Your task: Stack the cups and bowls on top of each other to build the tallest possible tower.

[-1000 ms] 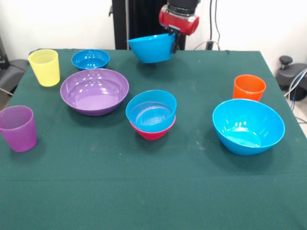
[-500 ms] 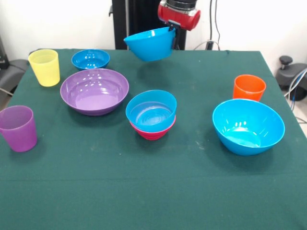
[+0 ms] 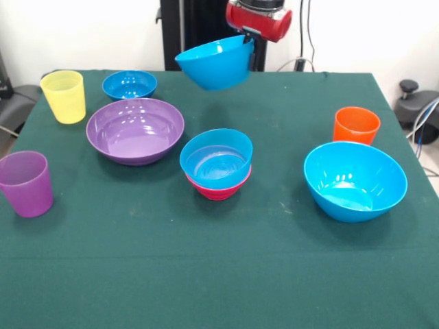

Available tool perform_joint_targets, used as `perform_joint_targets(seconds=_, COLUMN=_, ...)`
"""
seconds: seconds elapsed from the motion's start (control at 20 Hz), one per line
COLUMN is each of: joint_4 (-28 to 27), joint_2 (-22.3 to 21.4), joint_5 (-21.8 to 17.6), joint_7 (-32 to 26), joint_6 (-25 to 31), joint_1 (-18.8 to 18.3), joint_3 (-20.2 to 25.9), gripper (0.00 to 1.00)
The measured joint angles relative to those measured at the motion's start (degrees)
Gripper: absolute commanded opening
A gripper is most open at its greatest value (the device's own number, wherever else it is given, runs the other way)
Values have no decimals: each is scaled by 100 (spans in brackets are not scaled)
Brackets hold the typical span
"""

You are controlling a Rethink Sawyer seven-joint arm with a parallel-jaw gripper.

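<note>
My gripper (image 3: 247, 39) is at the top of the front view, shut on the right rim of a blue bowl (image 3: 212, 64) that hangs tilted above the table's far side. At the table's middle, another blue bowl (image 3: 216, 157) sits nested in a magenta bowl (image 3: 218, 188). A wide purple bowl (image 3: 135, 129) lies left of that pair. A small blue bowl (image 3: 129, 84) sits at the far left, a large blue bowl (image 3: 354, 180) at the right. The yellow cup (image 3: 64, 96), purple cup (image 3: 26, 183) and orange cup (image 3: 356, 125) stand upright, each alone.
The green cloth table (image 3: 206, 274) has open room along its near side. A black pedestal column (image 3: 185, 34) rises behind the far edge. Cables and a dark object (image 3: 418, 110) lie off the table's right side.
The held blue bowl has risen a little and shifted slightly left, still tilted in my gripper. Everything on the table has stayed where it was.
</note>
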Motion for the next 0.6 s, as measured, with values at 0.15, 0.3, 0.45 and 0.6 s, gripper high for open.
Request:
perform_joint_targets(seconds=0.15, joint_4=-148, joint_2=-75, joint_5=-51, joint_7=0, joint_6=236, joint_1=-99, joint_3=144, gripper=0)
perform_joint_targets(seconds=0.3, joint_4=-274, joint_2=-235, joint_5=-123, joint_7=0, joint_6=526, joint_1=-199, joint_3=317, gripper=0)
perform_joint_targets(seconds=0.45, joint_4=-288, joint_2=-373, joint_5=-125, joint_7=-1, joint_6=688, joint_1=-244, joint_3=409, gripper=0)
perform_joint_targets(seconds=0.6, joint_4=-288, joint_2=-698, joint_5=-129, joint_7=-4, joint_6=1042, joint_1=-331, joint_3=591, gripper=0)
